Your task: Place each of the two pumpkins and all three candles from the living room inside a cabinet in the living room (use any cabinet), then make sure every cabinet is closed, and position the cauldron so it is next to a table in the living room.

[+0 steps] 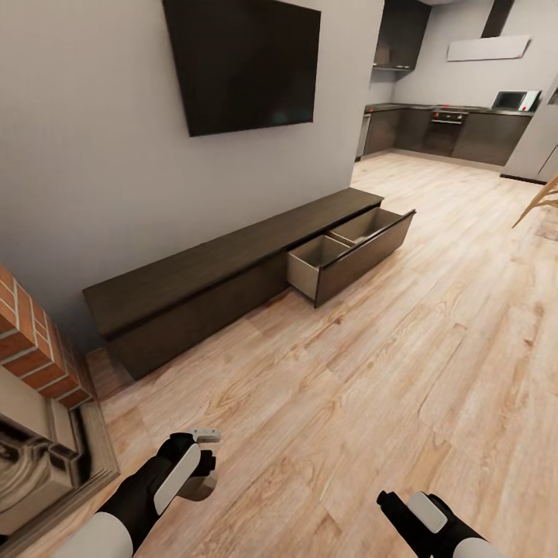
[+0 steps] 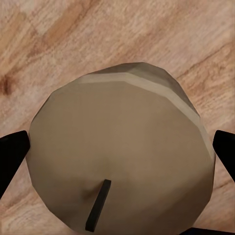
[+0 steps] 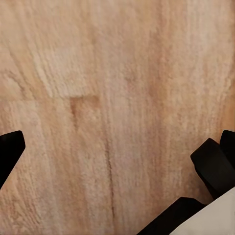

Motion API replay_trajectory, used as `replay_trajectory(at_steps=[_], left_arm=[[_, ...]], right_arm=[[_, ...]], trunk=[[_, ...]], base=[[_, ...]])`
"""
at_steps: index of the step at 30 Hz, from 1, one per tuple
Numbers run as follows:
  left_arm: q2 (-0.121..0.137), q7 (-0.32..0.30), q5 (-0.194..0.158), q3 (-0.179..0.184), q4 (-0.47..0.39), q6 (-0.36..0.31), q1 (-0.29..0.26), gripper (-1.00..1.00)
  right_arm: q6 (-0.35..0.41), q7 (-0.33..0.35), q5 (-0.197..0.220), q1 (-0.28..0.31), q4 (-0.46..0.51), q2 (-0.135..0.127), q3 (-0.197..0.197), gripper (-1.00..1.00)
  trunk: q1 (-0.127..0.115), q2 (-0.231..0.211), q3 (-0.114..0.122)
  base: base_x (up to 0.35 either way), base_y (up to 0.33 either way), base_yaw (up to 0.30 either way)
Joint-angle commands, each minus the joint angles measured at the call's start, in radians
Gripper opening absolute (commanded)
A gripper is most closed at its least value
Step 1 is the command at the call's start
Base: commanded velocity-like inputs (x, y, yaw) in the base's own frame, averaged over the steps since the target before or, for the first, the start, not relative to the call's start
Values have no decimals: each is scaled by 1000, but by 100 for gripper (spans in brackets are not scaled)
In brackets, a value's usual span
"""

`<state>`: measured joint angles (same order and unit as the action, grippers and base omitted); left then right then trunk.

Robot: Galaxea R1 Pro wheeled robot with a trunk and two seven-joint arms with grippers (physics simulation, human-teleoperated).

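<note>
Living room: one candle in hand, cabinet drawer standing open.

Left pincer [image 2: 120, 161], low at near left above the plank floor [image 1: 403, 349], is clamped on a stubby brown candle [image 2: 117, 152] with a dark wick, one black finger [image 2: 12, 154] pressed to each side. Right pincer [image 3: 117, 161], at near right over bare floor, is spread wide with nothing between its fingers. Cabinet [image 1: 209, 283]: long, low, dark brown, against the pale wall under the black TV [image 1: 244, 62]; its right-hand drawer [image 1: 353, 252] is pulled out, two tan compartments apparently empty, though their depths are partly hidden. Brick fireplace [image 1: 35, 341] at near left. Grey kitchen units [image 1: 457, 132] at far right.
</note>
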<state>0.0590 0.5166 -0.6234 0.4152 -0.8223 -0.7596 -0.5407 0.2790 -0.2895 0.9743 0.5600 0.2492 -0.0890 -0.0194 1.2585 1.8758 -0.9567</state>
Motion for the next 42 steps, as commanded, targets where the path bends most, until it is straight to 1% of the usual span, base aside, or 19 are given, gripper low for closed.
replay_trajectory(at_steps=[1, 8, 22, 31, 42], left_arm=[[2, 10, -10, 5, -1, -1, -1, -100], [2, 10, -10, 5, -1, -1, -1, -100], [1, 10, -10, 5, -1, -1, -1, -100], [1, 10, -10, 5, 0, -1, -1, -100], [0, 10, -10, 5, 0, -1, -1, -100]], right_arm=[[5, -7, 4, 0, 3, 0, -2, 100], [5, -7, 3, 0, 3, 0, -2, 100], [5, 6, 4, 0, 4, -5, -2, 100], [5, 9, 2, 0, 4, 0, -2, 100], [3, 7, 1, 0, 3, -2, -3, 100]], trunk=[[0, 0, -1], [0, 0, -3], [0, 0, -7], [0, 0, -7], [0, 0, -7]], base=[[0, 0, 0], [0, 0, -192], [0, 0, -270], [0, 0, -275], [0, 0, -278]])
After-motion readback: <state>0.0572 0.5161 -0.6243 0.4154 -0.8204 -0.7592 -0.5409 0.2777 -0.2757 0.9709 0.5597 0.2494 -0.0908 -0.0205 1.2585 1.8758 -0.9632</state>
